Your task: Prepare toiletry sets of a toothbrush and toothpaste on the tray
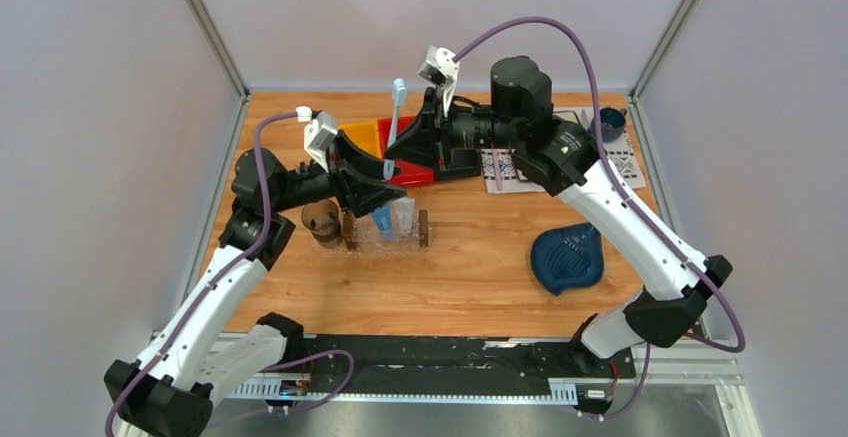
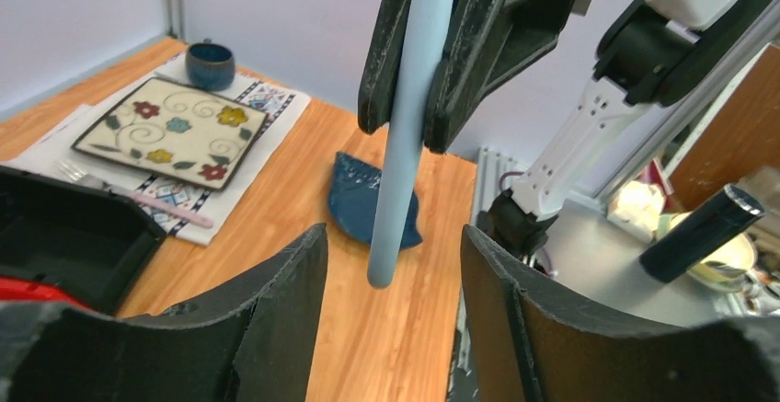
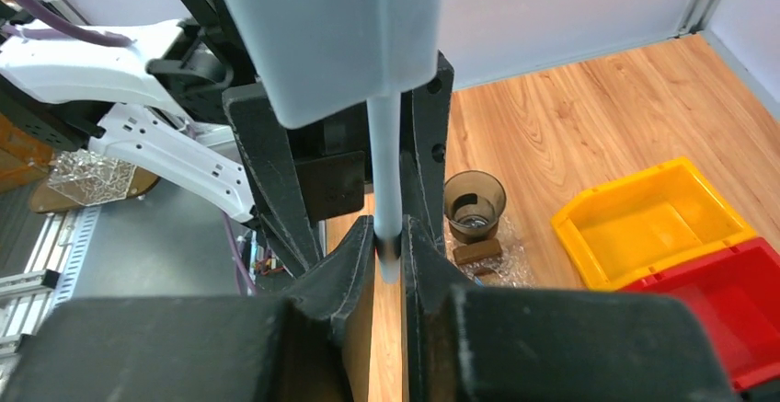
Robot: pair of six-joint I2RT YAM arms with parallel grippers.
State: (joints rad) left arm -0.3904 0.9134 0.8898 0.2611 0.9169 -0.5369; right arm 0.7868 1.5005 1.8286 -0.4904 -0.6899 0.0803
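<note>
Above the tray point(image 1: 390, 248), the top view shows the right gripper point(image 1: 396, 147) pinching the upright toothbrush point(image 1: 398, 102), while two toothpaste tubes point(image 1: 383, 220) sit in the tray. From the left wrist, the left gripper point(image 2: 394, 246) stands wide, a finger on each side of the handle without touching it. From the right wrist, the right jaws clamp the handle below the head.

The toothbrush point(image 3: 384, 172) between the matt, rough-edged black plastic fingers point(image 3: 342, 278) of the right end effector point(image 3: 388, 241) is smooth, satin pale-blue plastic, and beneath that end effector lie a faintly glossy wood-grain tabletop point(image 3: 570, 117) and a clear, bumpy plastic tray point(image 3: 513, 264).
</note>
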